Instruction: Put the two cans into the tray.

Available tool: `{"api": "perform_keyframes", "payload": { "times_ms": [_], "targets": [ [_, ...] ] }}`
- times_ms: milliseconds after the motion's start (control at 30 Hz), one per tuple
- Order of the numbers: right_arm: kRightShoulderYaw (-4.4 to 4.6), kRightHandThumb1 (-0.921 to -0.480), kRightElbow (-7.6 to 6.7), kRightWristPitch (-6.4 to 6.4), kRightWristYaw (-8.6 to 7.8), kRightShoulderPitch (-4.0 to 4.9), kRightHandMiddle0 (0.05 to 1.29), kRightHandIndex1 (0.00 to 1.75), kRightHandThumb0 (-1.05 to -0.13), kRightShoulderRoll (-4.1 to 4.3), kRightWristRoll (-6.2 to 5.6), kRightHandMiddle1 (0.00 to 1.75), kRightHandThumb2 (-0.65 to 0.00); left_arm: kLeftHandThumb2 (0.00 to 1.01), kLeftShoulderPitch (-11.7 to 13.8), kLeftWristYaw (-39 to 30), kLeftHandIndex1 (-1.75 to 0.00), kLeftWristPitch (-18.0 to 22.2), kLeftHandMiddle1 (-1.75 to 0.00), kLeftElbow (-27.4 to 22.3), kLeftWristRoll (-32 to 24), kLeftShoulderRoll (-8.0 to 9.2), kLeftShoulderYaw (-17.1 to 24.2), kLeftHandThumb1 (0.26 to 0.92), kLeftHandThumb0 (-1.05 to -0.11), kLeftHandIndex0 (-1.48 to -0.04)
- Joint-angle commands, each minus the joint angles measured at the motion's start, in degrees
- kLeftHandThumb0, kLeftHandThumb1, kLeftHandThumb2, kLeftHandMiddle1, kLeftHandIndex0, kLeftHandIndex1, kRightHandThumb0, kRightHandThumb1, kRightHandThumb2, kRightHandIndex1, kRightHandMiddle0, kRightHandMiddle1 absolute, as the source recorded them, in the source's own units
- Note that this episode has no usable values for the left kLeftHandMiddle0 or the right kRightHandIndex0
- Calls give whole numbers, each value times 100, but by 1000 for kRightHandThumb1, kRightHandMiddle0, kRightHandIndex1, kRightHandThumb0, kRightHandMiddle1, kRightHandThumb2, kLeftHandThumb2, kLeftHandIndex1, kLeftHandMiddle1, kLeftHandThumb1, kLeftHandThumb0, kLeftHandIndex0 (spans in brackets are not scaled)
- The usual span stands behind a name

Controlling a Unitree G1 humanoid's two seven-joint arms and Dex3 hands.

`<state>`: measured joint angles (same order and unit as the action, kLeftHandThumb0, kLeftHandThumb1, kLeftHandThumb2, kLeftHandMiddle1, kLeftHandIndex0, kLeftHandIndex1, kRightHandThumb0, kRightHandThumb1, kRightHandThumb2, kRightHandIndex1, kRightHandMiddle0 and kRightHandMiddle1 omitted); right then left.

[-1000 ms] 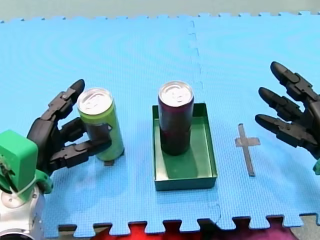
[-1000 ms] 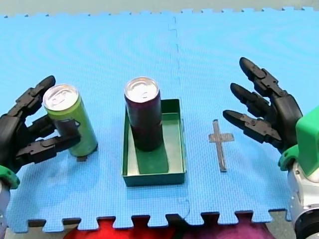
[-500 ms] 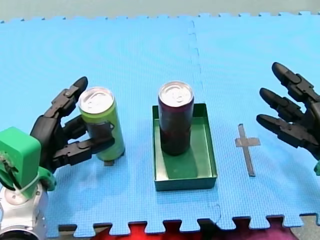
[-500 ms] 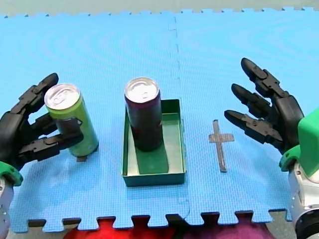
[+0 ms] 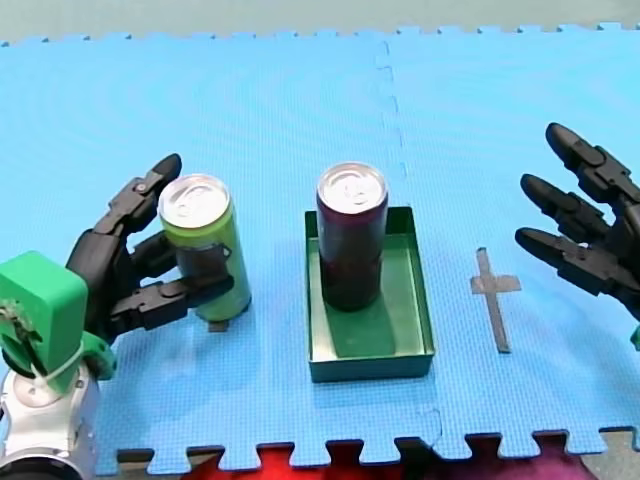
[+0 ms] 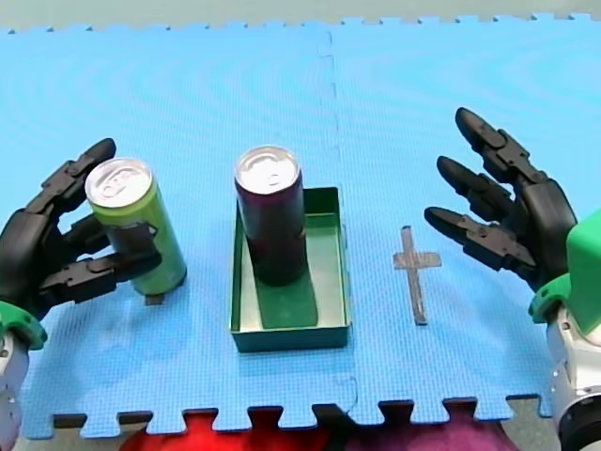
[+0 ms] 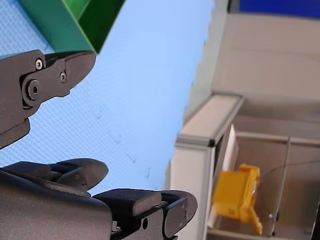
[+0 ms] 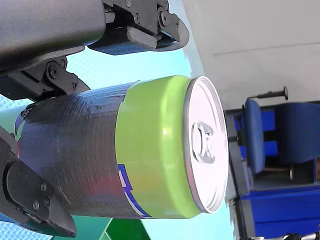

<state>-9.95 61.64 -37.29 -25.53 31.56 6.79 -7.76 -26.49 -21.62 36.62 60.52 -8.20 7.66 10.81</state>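
A blue foam mat (image 5: 250, 100) with a fine ribbed texture and jigsaw-tooth edges covers the work surface. Near its middle sits a shallow rectangular green tray (image 5: 424, 318) with thin upright walls, and a tall, slim dark maroon can (image 5: 351, 245) stands upright inside it, toward the far end, its round silver lid and pull tab facing up. Left of the tray and apart from it stands the green can (image 5: 205, 255), a slim cylinder with a lime body, a dark patch on its side and the same silver lid; its base is on the mat just beside a small grey tape mark (image 5: 218, 325). The left hand (image 5: 125, 272), black and jointed above a green wrist block, is clasped around this can, one finger behind the upper part and the others crossing its front. In the second wrist view the fingers (image 8: 135, 30) press on both sides of the can's dark-wrapped body. The right hand (image 5: 585, 235) holds nothing, its fingers uncurled, over the mat well right of the tray, beyond a grey tape cross (image 5: 494, 290) stuck flat on the foam
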Motion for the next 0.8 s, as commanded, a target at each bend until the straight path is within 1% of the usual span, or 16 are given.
{"api": "perform_keyframes", "payload": {
  "times_ms": [0,200,400,567,767],
  "targets": [
    [-15,-872,-7,-33,-3,0,300,0,-1048,41,-18,0,-4,3,-15,-39,-4,-1,-3,21,26,37,-29,645,-926,-262],
    [-36,-876,18,-30,-21,12,300,0,-1048,45,-36,1,-5,3,8,-111,-7,-75,-6,-7,59,71,-79,652,-959,-278],
    [-40,-882,-4,-24,-11,8,302,0,-1048,47,-42,1,-6,2,83,-215,-7,-111,-5,-90,40,86,-116,655,-980,-288],
    [-35,-887,-9,-19,20,16,304,0,-1048,43,-33,2,-7,1,141,-263,-5,-129,-4,-184,34,78,-141,656,-989,-292],
    [-29,-893,22,-21,43,31,308,1,-1048,44,-23,3,-8,0,195,-302,-3,-155,-2,-305,7,66,-146,652,-989,-295]
  ]
}}
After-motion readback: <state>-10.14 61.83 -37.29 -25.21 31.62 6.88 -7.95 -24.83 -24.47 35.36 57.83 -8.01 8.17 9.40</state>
